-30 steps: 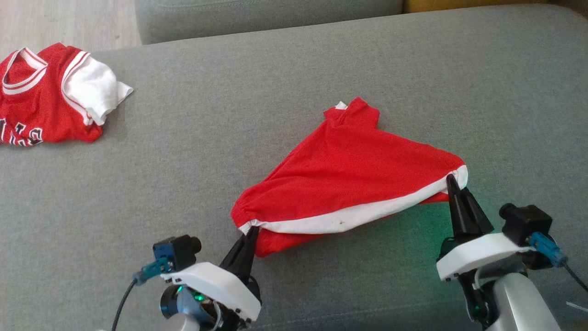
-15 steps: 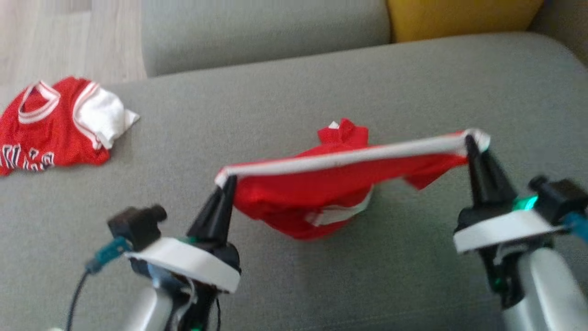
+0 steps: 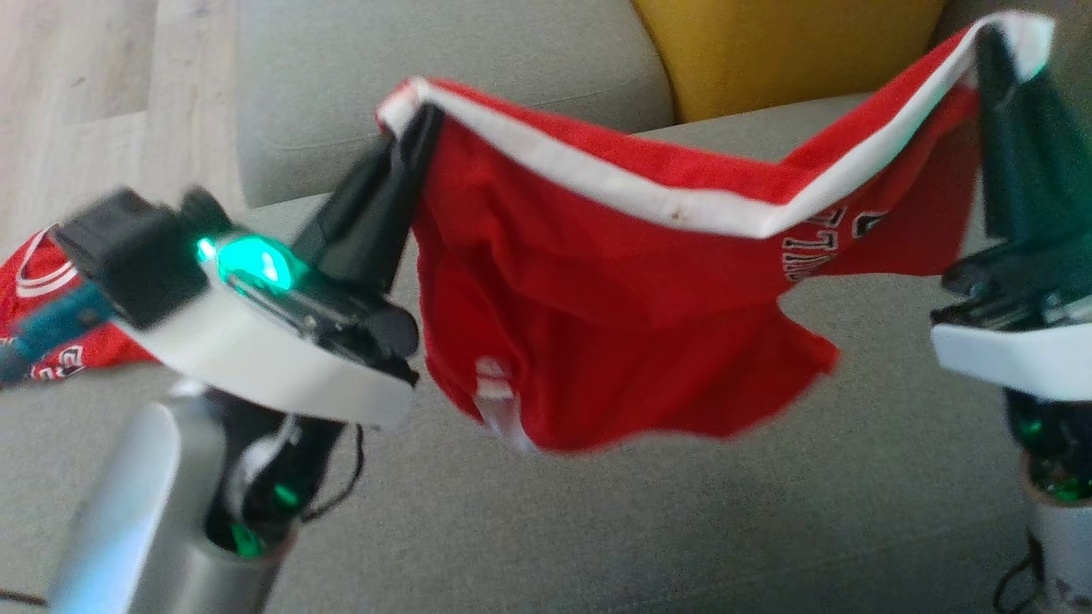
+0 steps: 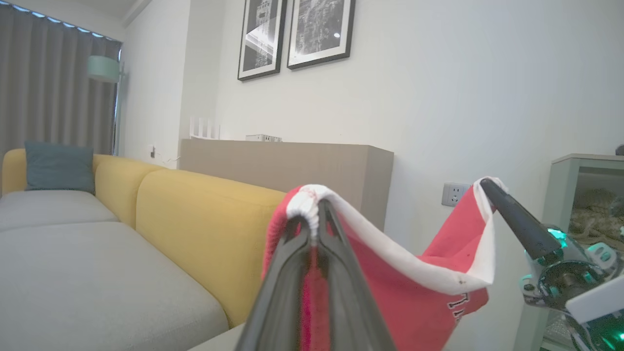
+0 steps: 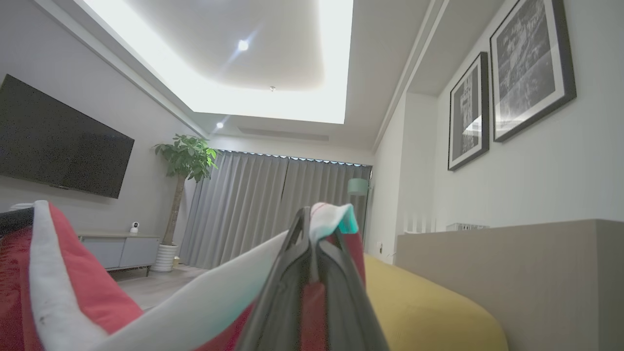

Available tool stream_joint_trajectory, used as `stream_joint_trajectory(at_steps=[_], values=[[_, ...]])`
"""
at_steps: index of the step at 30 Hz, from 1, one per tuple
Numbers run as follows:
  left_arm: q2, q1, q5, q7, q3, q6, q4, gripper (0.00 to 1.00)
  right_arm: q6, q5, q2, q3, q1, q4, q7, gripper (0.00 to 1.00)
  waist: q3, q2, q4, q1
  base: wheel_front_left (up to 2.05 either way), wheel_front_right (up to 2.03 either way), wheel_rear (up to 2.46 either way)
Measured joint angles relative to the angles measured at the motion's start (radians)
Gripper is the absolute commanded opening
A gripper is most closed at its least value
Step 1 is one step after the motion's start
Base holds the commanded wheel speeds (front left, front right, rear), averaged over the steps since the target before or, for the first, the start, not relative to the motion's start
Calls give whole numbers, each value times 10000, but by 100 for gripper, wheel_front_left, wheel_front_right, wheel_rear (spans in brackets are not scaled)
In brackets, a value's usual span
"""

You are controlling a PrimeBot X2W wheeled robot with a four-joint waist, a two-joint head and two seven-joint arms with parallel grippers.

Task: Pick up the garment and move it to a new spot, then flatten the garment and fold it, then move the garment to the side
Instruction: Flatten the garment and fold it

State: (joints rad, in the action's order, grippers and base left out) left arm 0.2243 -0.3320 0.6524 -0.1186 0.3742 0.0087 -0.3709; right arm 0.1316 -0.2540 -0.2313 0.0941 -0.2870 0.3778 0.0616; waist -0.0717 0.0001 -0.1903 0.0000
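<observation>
The garment [image 3: 597, 298] is a pair of red shorts with a white waistband and some lettering. It hangs in the air above the grey sofa seat [image 3: 682, 529], stretched between both arms by the waistband. My left gripper [image 3: 416, 119] is shut on the band's left end, and my right gripper [image 3: 996, 41] is shut on its right end, higher up. In the left wrist view my left gripper [image 4: 314, 214] pinches the bunched white band, with the garment [image 4: 414, 297] sagging toward the right gripper [image 4: 487, 187]. The right wrist view shows my right gripper [image 5: 312, 222] clamped on the garment [image 5: 73, 292].
A second red and white jersey [image 3: 34, 290] lies on the seat at the far left. A grey backrest [image 3: 426, 85] and a yellow cushion [image 3: 785, 51] stand behind. Wooden floor [image 3: 85, 85] shows at the top left.
Both grippers have lifted the garment by its waistband off the seat, so it now hangs free. The head camera has also tilted, shifting the whole picture.
</observation>
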Motion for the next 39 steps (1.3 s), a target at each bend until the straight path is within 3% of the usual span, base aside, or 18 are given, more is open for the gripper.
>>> stream_joint_trajectory(at_steps=[5, 9, 13, 17, 22, 26, 29, 33, 39], values=[[278, -1157, 8, -667, -253, 2, -173, 0, 0, 94, -90, -31, -710, 556, 466, 0, 223, 0, -203, 0, 0, 0, 0], [297, -1935, 282, -1108, -376, 0, 706, 0, 0, -46, -100, 146, -1227, -2, 673, 0, 609, 0, -294, 0, 0, 0, 0], [453, -2858, 276, -1425, -380, -163, 2316, 0, 0, -280, -67, 633, -2313, -1735, 573, 0, 1203, 0, -399, 0, 0, 0, 0], [523, -4756, -190, -1319, -360, -523, 4207, 0, 0, -267, 288, 997, -4485, -4180, -274, 0, 1994, 0, -525, 0, 0, 0, 0], [483, -7682, -1001, -301, -366, -805, 6406, 0, 0, 159, 1160, 1016, -7423, -6959, -1900, 0, 2978, -1, -787, 1, 0, 0, 0], [431, -9080, -1430, 715, -355, -984, 7852, 0, 0, 368, 1515, 1014, -8631, -8707, -2759, 0, 3727, -1, -1007, 2, 0, 0, 0], [412, -9293, -1634, 1235, -245, -1120, 8888, 0, 0, 351, 1563, 1143, -8732, -9879, -3016, 0, 4300, -1, -1113, 2, 0, 0, 0], [401, -8858, -1643, 1866, -169, -1158, 10222, 0, 0, -476, 1580, 2169, -8544, -10834, -3129, 0, 5035, -1, -1162, 3, 0, 0, 0], [188, -7637, -1047, 2642, -44, -1290, 11168, 0, 0, -1049, 1632, 2560, -7360, -10625, -3141, 0, 5702, -1, -1049, 4, 0, 0, 0]])
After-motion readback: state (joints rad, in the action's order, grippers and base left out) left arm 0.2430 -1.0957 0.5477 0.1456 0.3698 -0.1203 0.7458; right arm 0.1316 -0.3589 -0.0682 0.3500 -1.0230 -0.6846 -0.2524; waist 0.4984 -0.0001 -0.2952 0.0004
